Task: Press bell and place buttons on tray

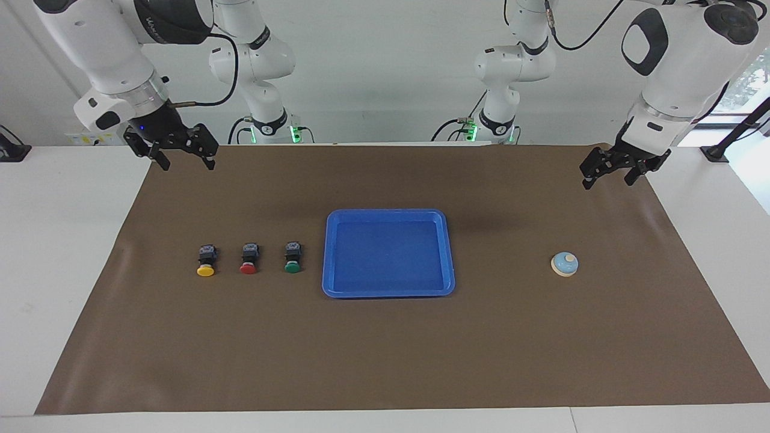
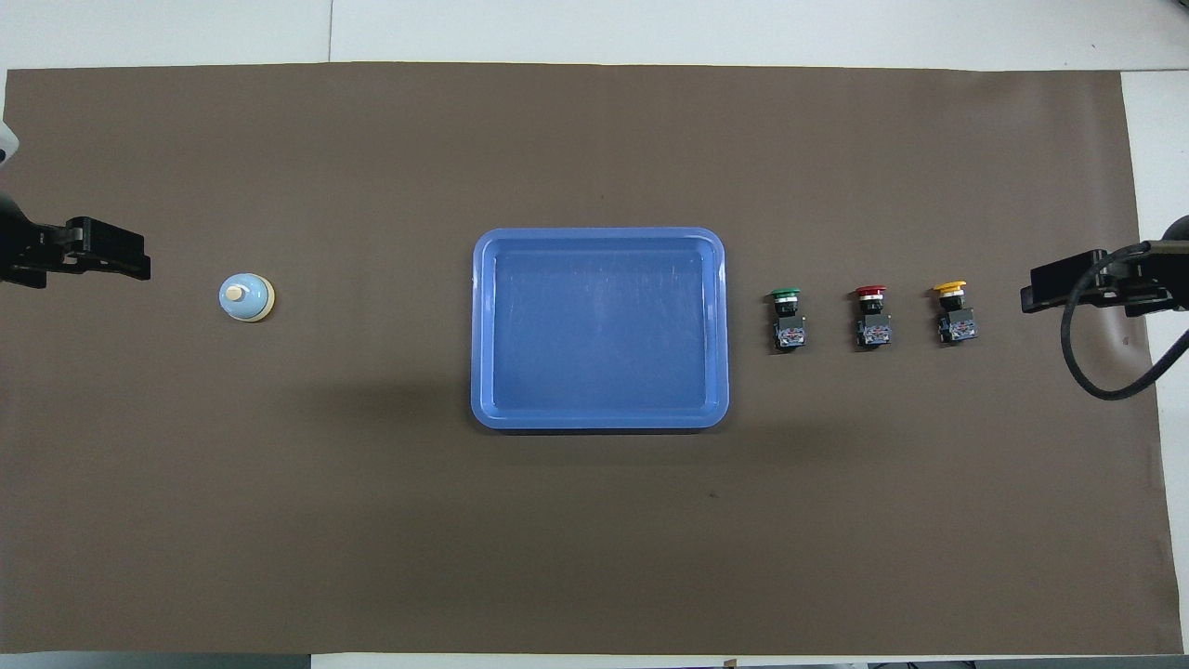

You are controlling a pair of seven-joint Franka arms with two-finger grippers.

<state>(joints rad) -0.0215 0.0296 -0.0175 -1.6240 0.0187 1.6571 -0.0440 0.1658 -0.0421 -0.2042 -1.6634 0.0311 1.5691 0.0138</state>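
Observation:
The blue tray lies empty in the middle of the brown mat. Three buttons lie on their sides in a row beside it, toward the right arm's end: green, red, yellow. The bell stands alone toward the left arm's end. My left gripper is open and empty, up in the air over the mat's end by the bell. My right gripper is open and empty, up over the mat's end by the yellow button.
The brown mat covers most of the white table. A black cable loops from the right arm's wrist over the mat's edge.

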